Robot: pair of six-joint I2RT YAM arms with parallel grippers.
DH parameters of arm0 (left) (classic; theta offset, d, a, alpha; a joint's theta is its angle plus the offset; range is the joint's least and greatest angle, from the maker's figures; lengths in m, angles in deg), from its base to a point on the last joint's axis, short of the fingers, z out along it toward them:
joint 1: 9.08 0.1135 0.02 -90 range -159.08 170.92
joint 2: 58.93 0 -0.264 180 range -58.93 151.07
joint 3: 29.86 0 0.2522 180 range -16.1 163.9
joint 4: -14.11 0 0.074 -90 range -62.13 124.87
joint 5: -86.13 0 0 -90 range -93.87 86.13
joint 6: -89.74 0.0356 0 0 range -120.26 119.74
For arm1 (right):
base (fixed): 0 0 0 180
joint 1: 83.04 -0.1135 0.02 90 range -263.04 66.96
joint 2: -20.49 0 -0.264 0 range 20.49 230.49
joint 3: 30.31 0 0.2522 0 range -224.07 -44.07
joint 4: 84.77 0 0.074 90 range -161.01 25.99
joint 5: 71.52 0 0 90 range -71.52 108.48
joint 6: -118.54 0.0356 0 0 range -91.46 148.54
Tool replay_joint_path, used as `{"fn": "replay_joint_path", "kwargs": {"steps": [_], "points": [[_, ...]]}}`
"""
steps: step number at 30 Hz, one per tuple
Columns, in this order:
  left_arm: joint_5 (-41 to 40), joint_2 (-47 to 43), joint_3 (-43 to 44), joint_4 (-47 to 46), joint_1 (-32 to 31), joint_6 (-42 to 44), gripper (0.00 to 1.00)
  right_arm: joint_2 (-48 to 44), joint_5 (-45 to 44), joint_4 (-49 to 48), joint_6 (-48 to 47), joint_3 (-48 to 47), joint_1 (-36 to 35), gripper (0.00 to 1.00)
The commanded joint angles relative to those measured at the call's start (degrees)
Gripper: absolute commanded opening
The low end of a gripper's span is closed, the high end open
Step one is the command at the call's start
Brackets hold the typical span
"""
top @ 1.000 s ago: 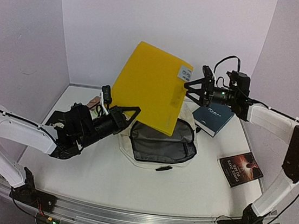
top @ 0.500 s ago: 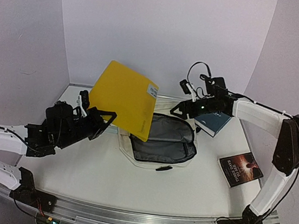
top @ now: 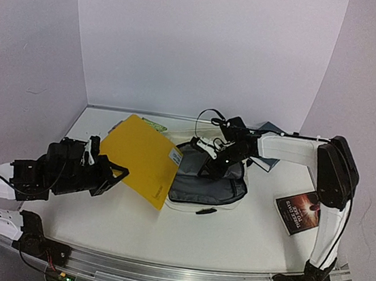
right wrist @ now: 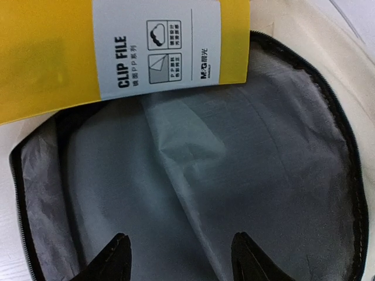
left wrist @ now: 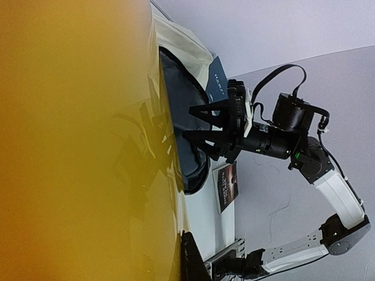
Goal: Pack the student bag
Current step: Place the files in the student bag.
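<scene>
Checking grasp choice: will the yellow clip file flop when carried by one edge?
Probably fairly stiff: gripped at one edge by the left hand, the clip file shows no sag. Its glossy face mirrors the right arm, so likely slippery.

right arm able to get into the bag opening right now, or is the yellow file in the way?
Probably yes. The right gripper hangs open right over the student bag's unzipped mouth; the yellow clip file covers only one corner of it.
</scene>
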Motion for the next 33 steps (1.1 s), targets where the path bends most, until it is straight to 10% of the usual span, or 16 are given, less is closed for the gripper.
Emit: {"fn": "replay_joint_path", "kwargs": {"steps": [1, 10, 19, 33], "points": [[2.34, -5.91, -0.1, 3.15, 0.03, -1.26, 0.0, 3.22, -4.45, 0.77, -5.7, -2.82, 0.0, 0.63], [6.44, -10.72, -2.9, 5.26, 0.03, -0.5, 0.0, 8.37, -10.76, 0.56, -8.25, -4.22, -0.24, 0.54], [14.12, -14.08, -3.19, 5.32, 0.03, 2.67, 0.0, 10.12, -12.53, 0.11, -0.96, -10.24, -0.21, 0.0], [27.8, -10.11, -7.41, -6.94, 0.0, 3.3, 0.0, 9.24, -7.39, 1.42, 18.88, -24.88, 0.0, 0.0]]}}
